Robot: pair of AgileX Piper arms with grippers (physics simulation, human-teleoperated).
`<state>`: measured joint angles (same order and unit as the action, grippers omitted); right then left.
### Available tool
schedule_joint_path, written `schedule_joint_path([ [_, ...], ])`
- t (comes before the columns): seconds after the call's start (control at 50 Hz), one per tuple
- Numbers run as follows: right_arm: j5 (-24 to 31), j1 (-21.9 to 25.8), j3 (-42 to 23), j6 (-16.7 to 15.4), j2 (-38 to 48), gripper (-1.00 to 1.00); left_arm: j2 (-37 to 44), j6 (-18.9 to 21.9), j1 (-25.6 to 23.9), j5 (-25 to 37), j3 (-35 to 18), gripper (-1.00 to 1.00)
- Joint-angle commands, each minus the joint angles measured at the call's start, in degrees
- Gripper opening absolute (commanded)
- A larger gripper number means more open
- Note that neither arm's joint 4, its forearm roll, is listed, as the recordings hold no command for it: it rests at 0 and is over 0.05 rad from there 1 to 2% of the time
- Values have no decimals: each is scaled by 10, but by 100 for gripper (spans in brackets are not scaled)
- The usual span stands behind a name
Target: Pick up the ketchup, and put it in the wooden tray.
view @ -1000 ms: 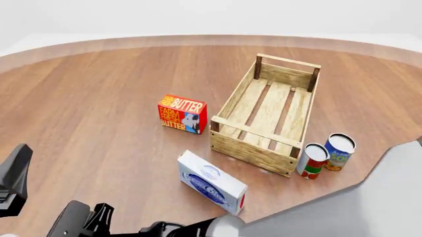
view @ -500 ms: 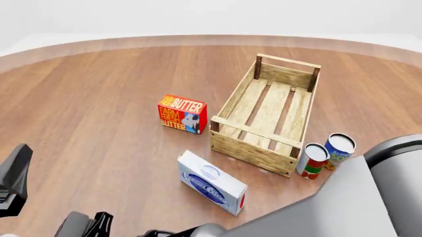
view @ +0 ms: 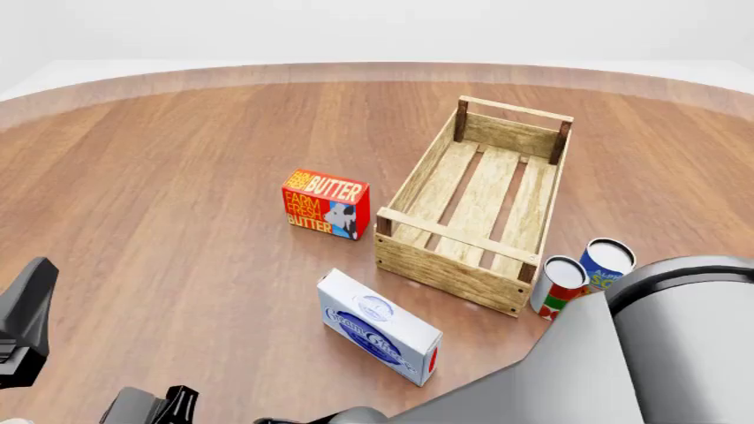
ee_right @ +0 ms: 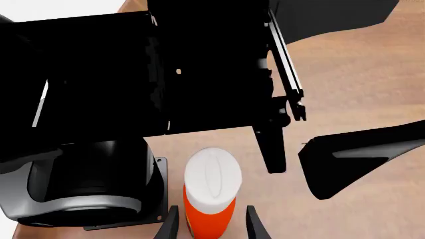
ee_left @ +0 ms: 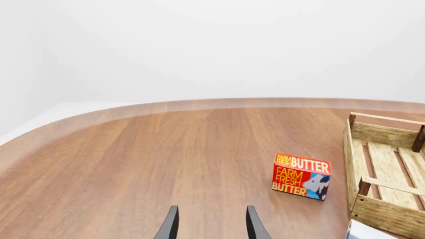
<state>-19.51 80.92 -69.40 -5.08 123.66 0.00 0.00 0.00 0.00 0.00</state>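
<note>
In the right wrist view the ketchup (ee_right: 211, 191), an orange-red bottle with a white cap, stands upright between the two fingers of my right gripper (ee_right: 211, 225). The fingers stand on either side of it with small gaps, so the gripper is open around it. The ketchup does not show in the front view. The wooden tray (view: 478, 208) stands right of the middle with nothing in it; it also shows in the left wrist view (ee_left: 385, 172). My left gripper (ee_left: 212, 226) is open and empty above the bare table.
A red-yellow butter box (view: 325, 205) stands left of the tray. A white-blue box (view: 377, 327) lies in front of it. Two cans (view: 563, 284) stand by the tray's near right corner. My grey right arm (view: 637, 353) fills the lower right. Black arm parts (ee_right: 153, 74) loom beyond the ketchup.
The grey right arm has swung further into the front view and now covers part of the cans. Its black wrist end has sunk towards the bottom edge.
</note>
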Motion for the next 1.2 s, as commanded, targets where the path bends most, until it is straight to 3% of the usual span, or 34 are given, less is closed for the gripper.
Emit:
schedule_joint_path([
  [0.02, 0, 3, -10, -3, 10, 100, 0, 0, 0, 0, 0, 100],
  [0.04, -1, 3, -10, -4, 10, -100, 0, 0, 0, 0, 0, 100],
  [0.14, -10, 3, 3, -6, -1, -100, 0, 0, 0, 0, 0, 100],
  [0.16, -40, -18, 81, -19, -72, -100, 0, 0, 0, 0, 0, 100],
  [0.18, -41, -19, 84, -19, -74, -100, 0, 0, 0, 0, 0, 100],
  [0.44, -44, -21, 104, -21, -97, -100, 0, 0, 0, 0, 0, 100],
  [0.94, -65, -85, 164, -29, -134, -100, 0, 0, 0, 0, 0, 100],
  [1.2, -29, -129, 181, -36, -180, -100, 0, 0, 0, 0, 0, 100],
])
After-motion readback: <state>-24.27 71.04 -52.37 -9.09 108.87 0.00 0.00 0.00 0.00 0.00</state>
